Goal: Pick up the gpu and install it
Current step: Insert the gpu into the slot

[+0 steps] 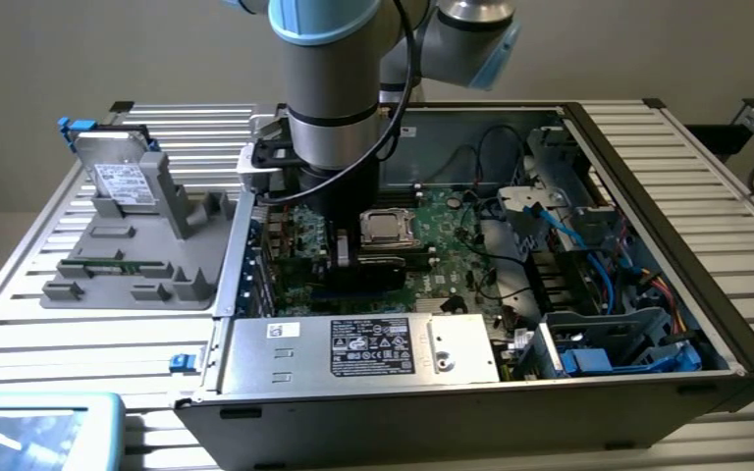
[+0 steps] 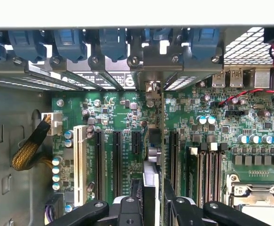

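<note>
The gpu (image 2: 153,155) shows edge-on in the wrist view, standing upright over the green motherboard (image 2: 113,108) between the black expansion slots (image 2: 116,160), its silver end bracket (image 2: 151,77) up against the case's rear slot row. My gripper (image 2: 152,205) is shut on it, one black finger (image 2: 129,207) on each side of the card. In the exterior view the gripper (image 1: 349,257) reaches down inside the open computer case (image 1: 666,196), with the dark card (image 1: 377,265) at the motherboard (image 1: 450,231) beside the CPU socket (image 1: 388,226).
A grey holder (image 1: 129,285) outside the case, on the exterior view's left, carries a silver hard drive (image 1: 126,182) and a narrow memory stick (image 1: 115,265). The power supply (image 1: 364,348) fills the near side. Blue and black cables (image 1: 587,245) and drive bays crowd the exterior view's right.
</note>
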Motion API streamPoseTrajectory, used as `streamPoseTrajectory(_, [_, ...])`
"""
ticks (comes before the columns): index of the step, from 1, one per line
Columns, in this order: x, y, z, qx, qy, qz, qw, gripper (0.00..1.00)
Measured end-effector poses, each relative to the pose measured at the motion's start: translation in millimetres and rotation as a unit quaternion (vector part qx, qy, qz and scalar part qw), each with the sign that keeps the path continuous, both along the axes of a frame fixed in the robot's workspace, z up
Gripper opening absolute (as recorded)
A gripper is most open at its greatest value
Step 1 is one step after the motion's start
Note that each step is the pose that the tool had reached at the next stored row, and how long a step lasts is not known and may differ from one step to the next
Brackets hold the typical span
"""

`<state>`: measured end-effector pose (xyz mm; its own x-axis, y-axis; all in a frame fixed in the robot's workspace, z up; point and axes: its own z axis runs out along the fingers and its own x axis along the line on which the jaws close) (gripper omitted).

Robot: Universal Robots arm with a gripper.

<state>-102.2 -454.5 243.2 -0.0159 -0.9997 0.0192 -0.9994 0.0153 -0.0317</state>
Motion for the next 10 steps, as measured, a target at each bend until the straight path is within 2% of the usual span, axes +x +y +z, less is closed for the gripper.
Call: streamPoseTrajectory(10, [-0.7,0.0,-1.2,0.0000,0.0000,0.000,1.0000,0.28])
